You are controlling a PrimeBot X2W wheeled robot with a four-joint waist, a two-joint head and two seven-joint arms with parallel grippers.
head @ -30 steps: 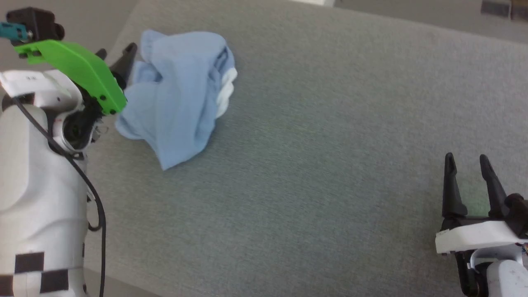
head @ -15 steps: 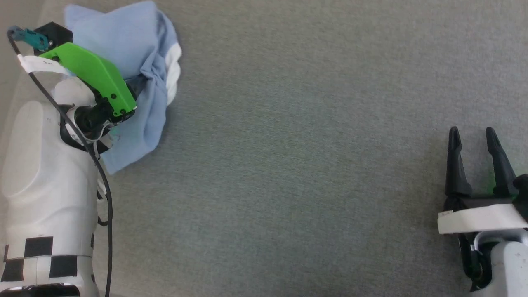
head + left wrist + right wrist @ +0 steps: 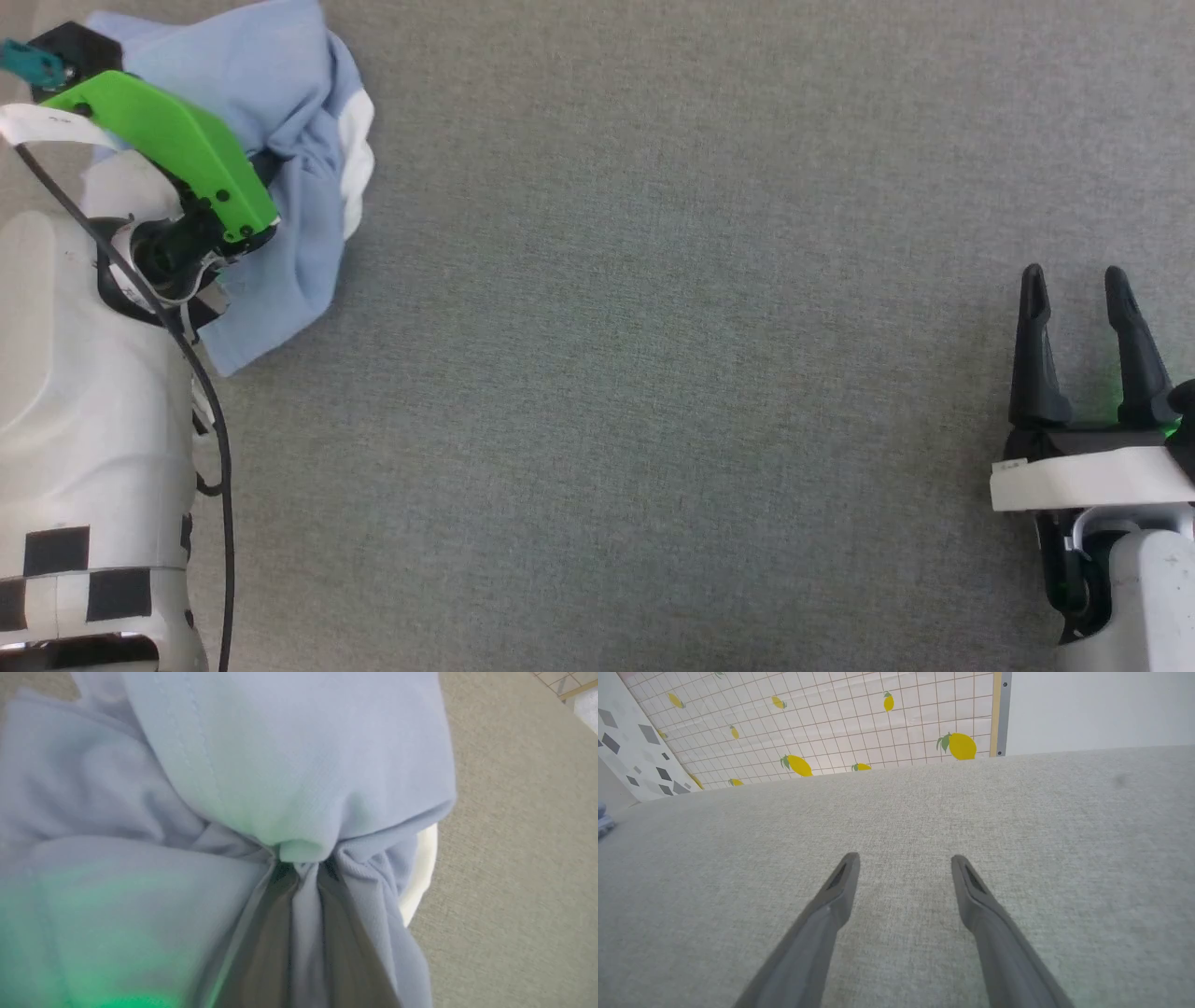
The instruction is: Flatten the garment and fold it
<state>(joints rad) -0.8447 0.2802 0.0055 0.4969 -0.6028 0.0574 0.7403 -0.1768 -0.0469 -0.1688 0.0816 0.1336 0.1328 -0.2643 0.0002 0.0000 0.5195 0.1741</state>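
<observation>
The garment (image 3: 299,261) is a crumpled light blue T-shirt with a white panel (image 3: 355,159) along its right side, lying at the far left of the grey surface. My left gripper (image 3: 266,168) reaches into the heap from under its green wrist mount. In the left wrist view its dark fingers (image 3: 266,942) converge at my left gripper (image 3: 301,868), shut on a bunched fold of the garment (image 3: 280,765). My right gripper (image 3: 1074,285) rests at the lower right, far from the cloth. In its own wrist view my right gripper (image 3: 903,858) stands open over bare surface.
The grey fabric surface (image 3: 653,373) stretches wide between the two arms. In the right wrist view a tiled wall with lemon prints (image 3: 878,718) and a plain white wall (image 3: 1101,709) rise beyond its far edge. A sliver of the garment (image 3: 601,816) shows at that view's left edge.
The head camera has shifted. My left gripper went from open beside the garment into the heap and closed on a fold. The right gripper stayed open and moved slightly.
</observation>
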